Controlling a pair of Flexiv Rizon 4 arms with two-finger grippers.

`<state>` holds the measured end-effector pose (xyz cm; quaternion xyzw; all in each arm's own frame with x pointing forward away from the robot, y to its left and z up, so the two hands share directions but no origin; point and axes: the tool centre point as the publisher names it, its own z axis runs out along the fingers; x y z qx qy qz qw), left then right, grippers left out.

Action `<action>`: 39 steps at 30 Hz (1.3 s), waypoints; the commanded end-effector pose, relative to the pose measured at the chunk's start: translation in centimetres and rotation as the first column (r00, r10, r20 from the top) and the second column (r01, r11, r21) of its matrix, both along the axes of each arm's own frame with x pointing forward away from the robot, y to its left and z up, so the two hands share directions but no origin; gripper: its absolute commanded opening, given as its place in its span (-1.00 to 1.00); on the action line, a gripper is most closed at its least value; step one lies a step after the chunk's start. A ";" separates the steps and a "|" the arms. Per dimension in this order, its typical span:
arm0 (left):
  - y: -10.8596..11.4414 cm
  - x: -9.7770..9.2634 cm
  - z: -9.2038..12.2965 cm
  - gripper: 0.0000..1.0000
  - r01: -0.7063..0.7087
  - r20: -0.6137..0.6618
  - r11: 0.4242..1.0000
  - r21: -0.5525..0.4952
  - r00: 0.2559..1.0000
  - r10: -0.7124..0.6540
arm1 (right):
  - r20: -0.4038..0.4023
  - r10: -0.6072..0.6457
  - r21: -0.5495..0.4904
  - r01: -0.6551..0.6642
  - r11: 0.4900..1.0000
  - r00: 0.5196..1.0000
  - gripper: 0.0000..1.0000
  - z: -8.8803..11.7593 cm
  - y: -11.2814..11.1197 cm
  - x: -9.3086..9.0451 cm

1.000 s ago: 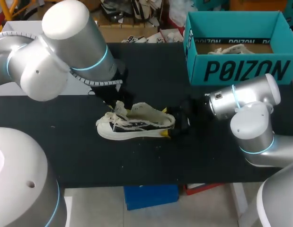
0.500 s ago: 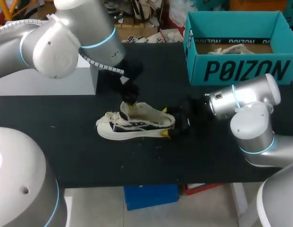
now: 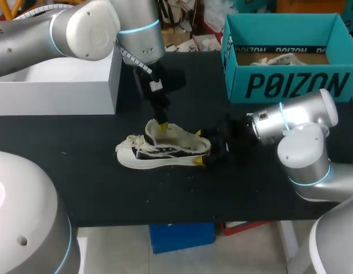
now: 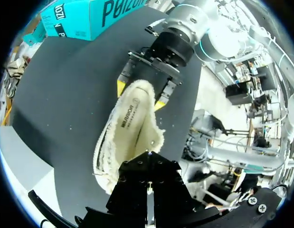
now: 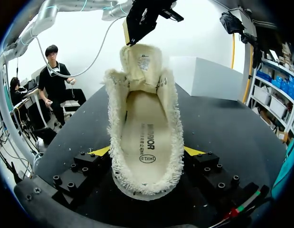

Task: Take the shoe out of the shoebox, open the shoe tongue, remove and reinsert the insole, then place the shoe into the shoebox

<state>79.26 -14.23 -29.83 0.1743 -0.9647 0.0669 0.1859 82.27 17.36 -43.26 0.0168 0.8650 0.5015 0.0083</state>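
Head view, shoe: the shoe stands on its sole on the black tabletop, toe toward 9 o'clock.
Head view, shoebox: the open teal shoebox sits at the shoe's 2 o'clock, well apart.
Head view, claws: the right claw, at 3 o'clock, pinches the heel. The left claw hangs over the opening.
Left wrist view: its own black fingers show at the bottom, shut at the shoe's tongue.
Right wrist view: the insole lies inside. The tongue stands upright, and the left claw seemingly touches its top edge.
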 end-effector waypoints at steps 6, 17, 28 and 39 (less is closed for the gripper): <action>0.2 1.3 0.0 -1.00 0.479 -0.096 0.862 0.166 0.878 -0.469 | 0.000 -0.002 -0.001 0.002 1.000 1.000 -1.00 -0.3 0.0 0.0; -0.6 1.9 0.1 -1.00 0.459 0.099 0.887 0.059 0.881 -0.463 | 0.000 -0.002 -0.001 0.002 1.000 1.000 -1.00 -0.3 0.0 0.0; -0.8 2.0 -0.9 -1.00 0.446 0.115 0.894 -0.047 0.891 -0.438 | 0.000 -0.002 -0.001 0.002 1.000 1.000 -1.00 -0.3 0.0 0.0; -0.8 2.0 -0.9 -1.00 0.446 0.115 0.894 -0.047 0.891 -0.438 | 0.000 -0.002 -0.001 0.002 1.000 1.000 -1.00 -0.3 0.0 0.0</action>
